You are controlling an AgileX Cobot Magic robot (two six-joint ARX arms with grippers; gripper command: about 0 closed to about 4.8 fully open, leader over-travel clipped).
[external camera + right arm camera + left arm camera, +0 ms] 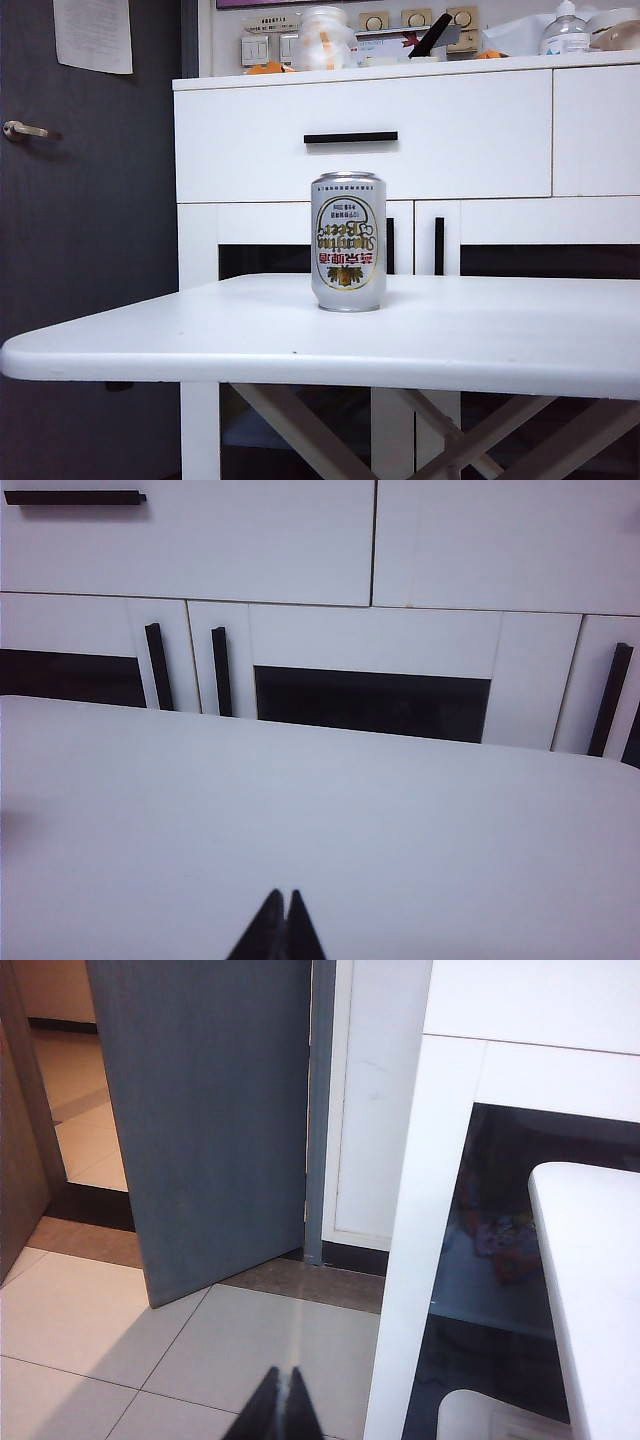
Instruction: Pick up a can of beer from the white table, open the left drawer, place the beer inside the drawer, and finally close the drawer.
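White and wide, the surface [480,345] fills the front of the exterior view, with crossed white legs under it. On it stands the can of beer [347,241], upright and alone, near the middle. It is silver, and its oval gold label with red letters is upside down. Nothing touches the can.

Behind the surface is a white cabinet [200,240]. The left drawer [250,140] is shut, and its black bar handle [350,137] sits flat across the front, right above the can in this view. Another drawer [597,130] is beside it. Lower down are two doors with upright black handles [438,245]. On top of the cabinet sits a clear plastic bottle [565,32] and some other small things. A gray door [90,250] is off to the left.

The left claw [282,1405] is closed tight, holding nothing. It hangs over the tiled floor [180,1360], beside the surface's edge and well apart from the can.

The right claw [279,925] is closed tight too, and empty. It hangs over the bare white surface, pointing toward the cabinet doors.
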